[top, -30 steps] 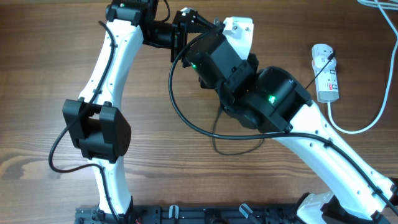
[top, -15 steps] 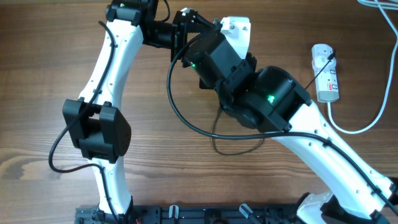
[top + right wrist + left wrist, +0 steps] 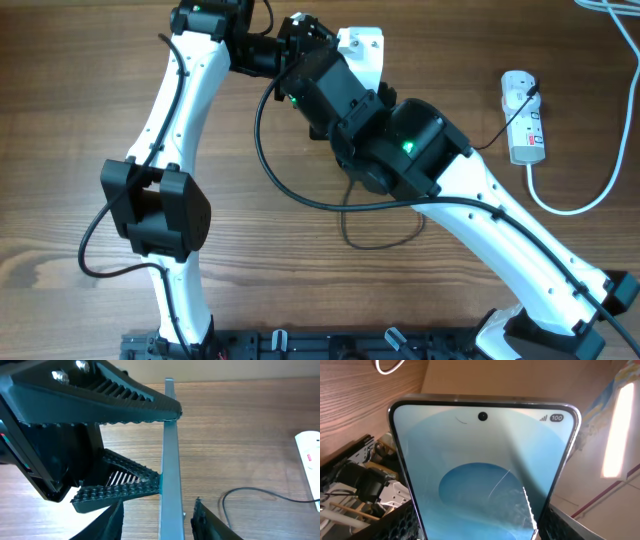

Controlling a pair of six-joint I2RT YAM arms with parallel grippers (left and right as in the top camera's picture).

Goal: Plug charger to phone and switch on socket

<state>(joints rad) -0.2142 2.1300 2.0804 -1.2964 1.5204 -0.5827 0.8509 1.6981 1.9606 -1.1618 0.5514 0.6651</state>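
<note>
In the left wrist view my left gripper (image 3: 480,527) holds the phone (image 3: 485,460), whose cyan screen fills the frame. In the right wrist view the phone (image 3: 170,455) stands edge-on, clamped between the left gripper's ribbed black fingers (image 3: 145,440). My right gripper (image 3: 157,520) is open, one finger on each side of the phone's edge. From overhead both grippers meet at the table's far middle (image 3: 300,45); the phone is hidden there. The charger's black cable (image 3: 380,240) loops under the right arm to its plug in the white socket (image 3: 524,118). Its connector tip is hidden.
The socket's thick white lead (image 3: 600,190) curves along the right edge of the table. The socket's end shows at the right edge of the right wrist view (image 3: 310,455), with the black cable (image 3: 250,492) on the wood beside it.
My right arm has swung left and towards the table's far edge, bringing its gripper up to the left gripper. The left arm has stayed still.
</note>
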